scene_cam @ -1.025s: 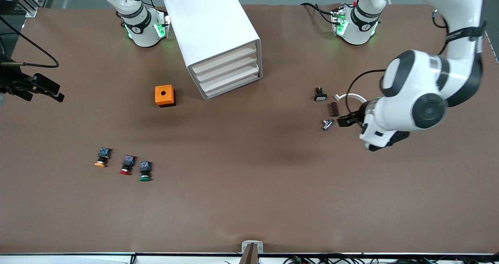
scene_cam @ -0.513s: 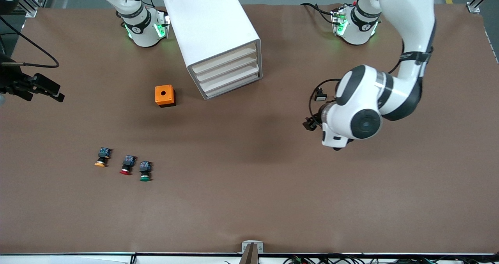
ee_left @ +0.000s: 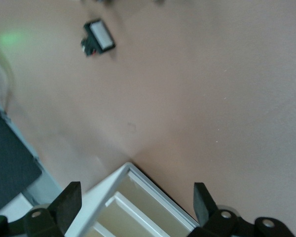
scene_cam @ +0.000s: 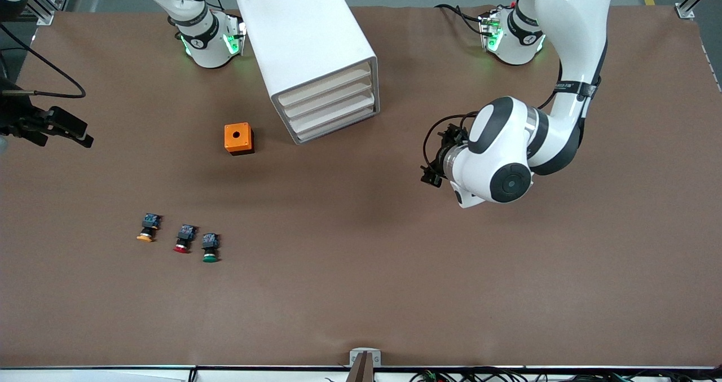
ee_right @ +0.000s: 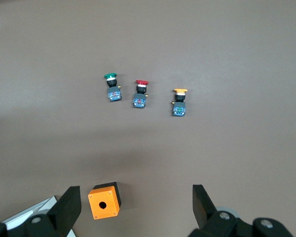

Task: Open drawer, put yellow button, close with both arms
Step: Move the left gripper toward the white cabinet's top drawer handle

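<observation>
The white cabinet [scene_cam: 307, 38] stands near the robots' bases, and its uppermost drawer [scene_cam: 327, 85] is closed, flush like the three below. The yellow button [scene_cam: 148, 228] lies on the table toward the right arm's end, and shows in the right wrist view [ee_right: 179, 101]. My left gripper [scene_cam: 431, 174] is open and empty, well above the table, facing the cabinet's drawer fronts [ee_left: 138, 207] from a distance. My right gripper [ee_right: 134, 190] is open and empty, high over the table, and waits.
A red button [scene_cam: 183, 240] and a green button [scene_cam: 210, 247] lie beside the yellow one. The orange box [scene_cam: 238, 138] sits beside the cabinet. A black switch with a white face [ee_left: 98, 38] lies near the left arm. A grey metal fixture [scene_cam: 56, 127] stands at the table's edge.
My left arm has swung from over the small parts toward the cabinet, gripper leading. The right arm, the buttons and the drawer have not moved.
</observation>
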Available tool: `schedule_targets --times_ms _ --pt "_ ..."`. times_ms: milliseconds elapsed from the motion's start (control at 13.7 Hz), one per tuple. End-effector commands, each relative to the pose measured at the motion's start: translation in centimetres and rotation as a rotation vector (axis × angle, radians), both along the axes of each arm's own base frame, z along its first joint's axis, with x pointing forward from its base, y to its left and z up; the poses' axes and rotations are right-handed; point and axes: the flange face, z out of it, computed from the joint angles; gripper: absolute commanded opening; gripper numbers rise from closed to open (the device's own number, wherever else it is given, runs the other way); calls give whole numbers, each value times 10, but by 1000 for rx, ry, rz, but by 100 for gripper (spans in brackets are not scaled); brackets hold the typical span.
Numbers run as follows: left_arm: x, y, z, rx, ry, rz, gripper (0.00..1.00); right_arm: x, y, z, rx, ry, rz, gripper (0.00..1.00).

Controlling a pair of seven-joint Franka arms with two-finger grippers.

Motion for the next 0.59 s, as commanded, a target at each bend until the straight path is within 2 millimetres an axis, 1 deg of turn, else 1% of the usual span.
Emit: schedule_targets --times_ms 0,146,366,439,513 --pt "-1 -8 -3 38 74 117 100 -4 -3 1 10 -4 8 100" --pt "-8 -21 -9 71 114 176 100 -3 -3 -1 6 -10 7 100" --pt "-10 -29 -11 93 192 297 100 -2 -5 -5 1 -13 5 100" --pt "-10 -31 -12 94 228 346 100 -1 -8 -4 0 -28 -2 100" --pt "-10 -33 -12 101 255 382 100 -1 -7 -3 -1 -33 0 100"
